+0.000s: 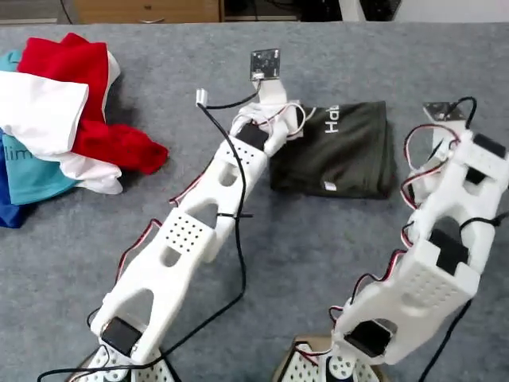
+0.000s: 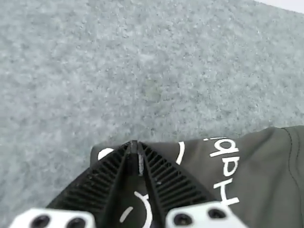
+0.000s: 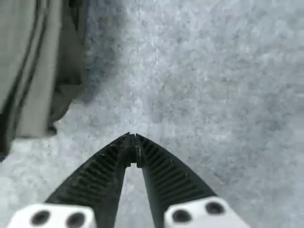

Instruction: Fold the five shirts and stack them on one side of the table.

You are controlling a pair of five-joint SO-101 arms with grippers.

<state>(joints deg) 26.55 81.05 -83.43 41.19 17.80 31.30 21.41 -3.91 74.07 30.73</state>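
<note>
Folded dark shirt point(image 1: 350, 151), left claw point(image 2: 133, 147) closed at its corner, right claw point(image 3: 132, 137) closed beside it — over grey table point(image 3: 213, 95)

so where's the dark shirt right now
The dark shirt lies folded right of centre on the table in the high view, the left claw at its left edge and the right arm to its right.

Folded shirt point(image 1: 342, 151) dark olive, white lettering. Left of it: red shirt point(image 1: 75, 72), white shirt point(image 1: 40, 115), teal shirt point(image 1: 36, 175), blue shirt point(image 1: 6, 208). Desk point(image 1: 318, 255) mottled grey.
</note>
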